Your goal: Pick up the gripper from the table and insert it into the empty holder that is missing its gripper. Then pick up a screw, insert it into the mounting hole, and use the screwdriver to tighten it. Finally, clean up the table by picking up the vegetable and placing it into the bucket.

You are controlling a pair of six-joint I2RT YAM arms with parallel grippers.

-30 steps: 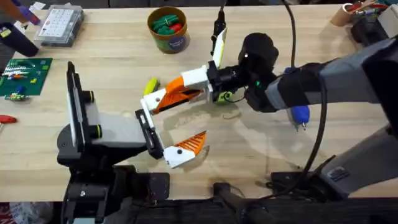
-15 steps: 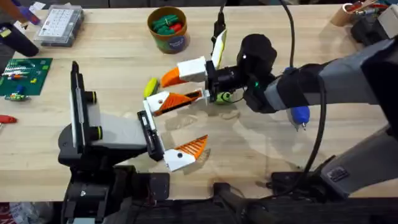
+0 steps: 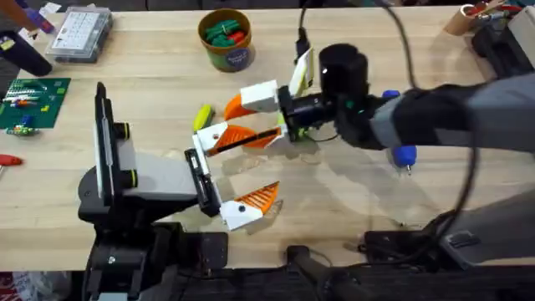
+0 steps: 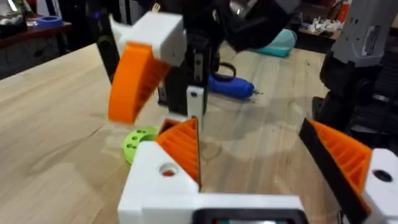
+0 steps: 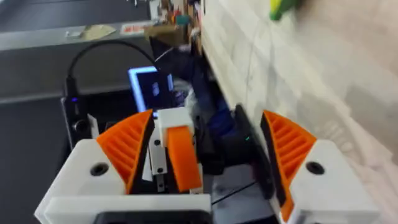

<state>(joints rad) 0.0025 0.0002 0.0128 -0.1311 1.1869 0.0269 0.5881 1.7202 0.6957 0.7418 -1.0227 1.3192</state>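
Note:
The gripper (image 3: 219, 136), a white block with an orange ribbed finger, sits at the far end of the holder (image 3: 199, 171), the black bar at the tip of the grey-and-black left arm. In the left wrist view the gripper (image 4: 165, 177) stands opposite the matching finger (image 4: 351, 165). My left gripper (image 3: 263, 159) is open. My right gripper (image 3: 251, 119) is open too, its fingers on either side of the gripper (image 5: 180, 152) without clamping it. The blue screwdriver (image 3: 403, 154) lies under the right arm. A yellow-green vegetable (image 3: 201, 115) lies near the bucket (image 3: 226, 39). The screw is out of view.
A lime-green disc with holes (image 4: 138, 140) lies on the table just beyond the fingers. A clear parts box (image 3: 79, 33) and a green circuit board (image 3: 33, 100) sit at the far left. Green and red vegetables lie in the bucket. Clutter stands at the back right corner (image 3: 476, 17).
My right gripper was shut on the gripper at the holder and has opened; its far finger swung away. The right wrist has dropped slightly and turned a little. The left arm barely moved.

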